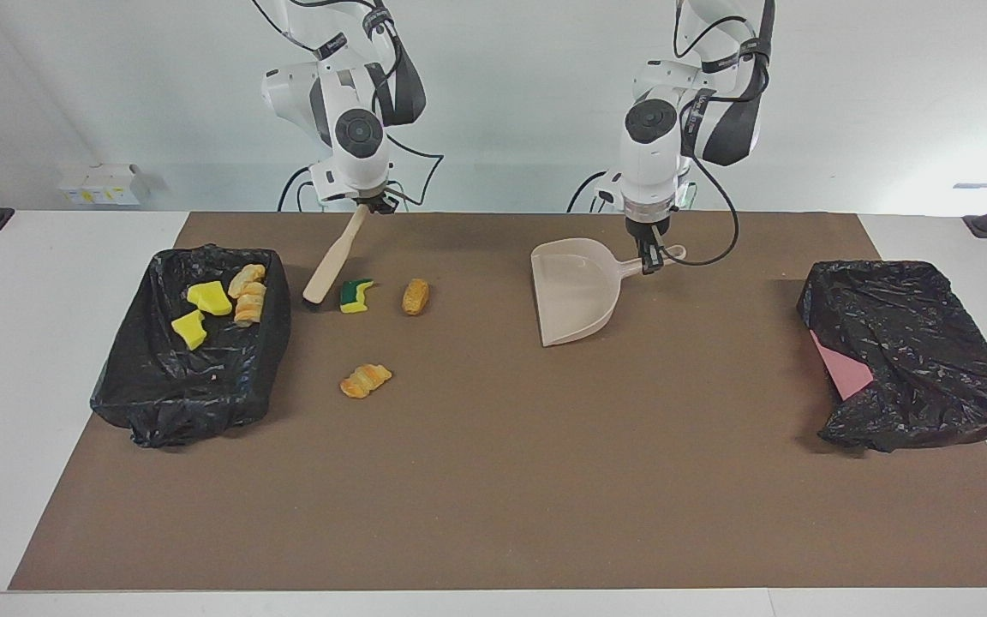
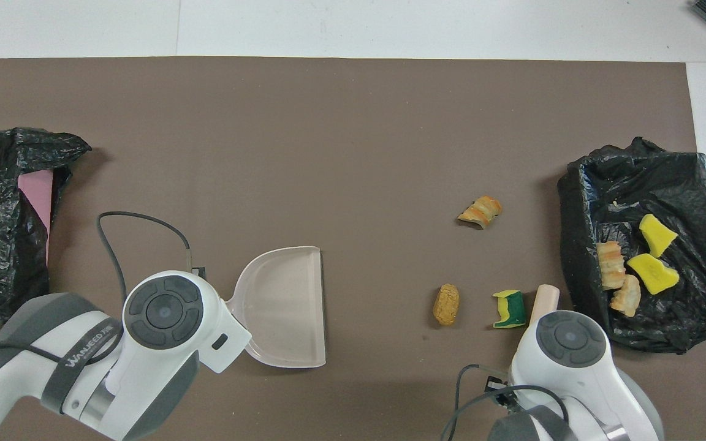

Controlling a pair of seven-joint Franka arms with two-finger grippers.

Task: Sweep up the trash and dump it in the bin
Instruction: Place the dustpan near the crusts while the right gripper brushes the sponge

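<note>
My right gripper [image 1: 367, 206] is shut on the handle of a beige brush [image 1: 332, 257]. Its bristle end touches the mat between the black-lined bin [image 1: 194, 403] and a green-backed sponge [image 1: 356, 295]. Beside the sponge lies a golden-brown bread lump [image 1: 415, 296], and a croissant piece [image 1: 365, 380] lies farther from the robots. My left gripper [image 1: 652, 257] is shut on the handle of the beige dustpan [image 1: 575, 287], mid-table, mouth facing the trash. From overhead the sponge [image 2: 509, 308], lump [image 2: 446, 304], croissant [image 2: 480, 211] and dustpan [image 2: 285, 306] show; the wrists hide both grippers.
The bin [image 2: 665, 337] at the right arm's end holds two yellow sponge pieces [image 1: 209, 297] and croissant pieces [image 1: 247, 294]. A second black bag [image 1: 913, 360] with a pink patch sits at the left arm's end. Brown mat [image 1: 493, 480] covers the table.
</note>
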